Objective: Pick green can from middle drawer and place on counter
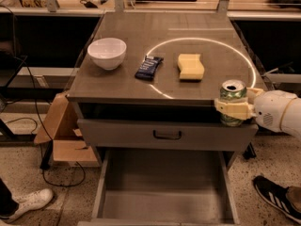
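Green can (232,98), silver pull-tab top, claw (233,108) clasping

No lettering, brand or number can be read anywhere. The small dark blue snack wrapper (148,67) on the grey-brown counter top (141,32) shows only pale smudges (nothing legible). The small green drink can (233,93), clasped by the cream two-finger gripper (233,110) at the counter's front right corner, bears no readable label.

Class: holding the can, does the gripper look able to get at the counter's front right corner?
Probably yes. The gripper, jaws closed round the green can, hangs just off the front right edge of the counter. That corner is bare, the sponge sits farther back; a slight lift seems needed.
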`<state>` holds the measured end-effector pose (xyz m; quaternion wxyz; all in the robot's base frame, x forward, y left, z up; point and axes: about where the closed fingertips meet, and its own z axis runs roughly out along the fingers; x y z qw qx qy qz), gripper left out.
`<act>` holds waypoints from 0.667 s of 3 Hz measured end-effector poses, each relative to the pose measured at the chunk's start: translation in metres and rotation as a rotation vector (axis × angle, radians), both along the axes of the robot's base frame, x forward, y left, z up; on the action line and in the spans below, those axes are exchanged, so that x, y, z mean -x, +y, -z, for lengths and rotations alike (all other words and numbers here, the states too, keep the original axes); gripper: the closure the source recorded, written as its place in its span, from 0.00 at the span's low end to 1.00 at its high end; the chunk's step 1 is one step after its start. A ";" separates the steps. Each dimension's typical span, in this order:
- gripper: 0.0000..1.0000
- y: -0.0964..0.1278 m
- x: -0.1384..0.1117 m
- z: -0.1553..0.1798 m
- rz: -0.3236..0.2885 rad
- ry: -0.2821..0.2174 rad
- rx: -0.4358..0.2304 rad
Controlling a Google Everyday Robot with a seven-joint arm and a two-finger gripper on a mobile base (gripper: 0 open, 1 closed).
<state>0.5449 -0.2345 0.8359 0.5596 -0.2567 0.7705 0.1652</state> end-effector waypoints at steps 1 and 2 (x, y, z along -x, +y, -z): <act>1.00 -0.023 0.002 -0.007 0.018 0.015 -0.009; 1.00 -0.070 0.025 -0.030 0.083 0.022 -0.027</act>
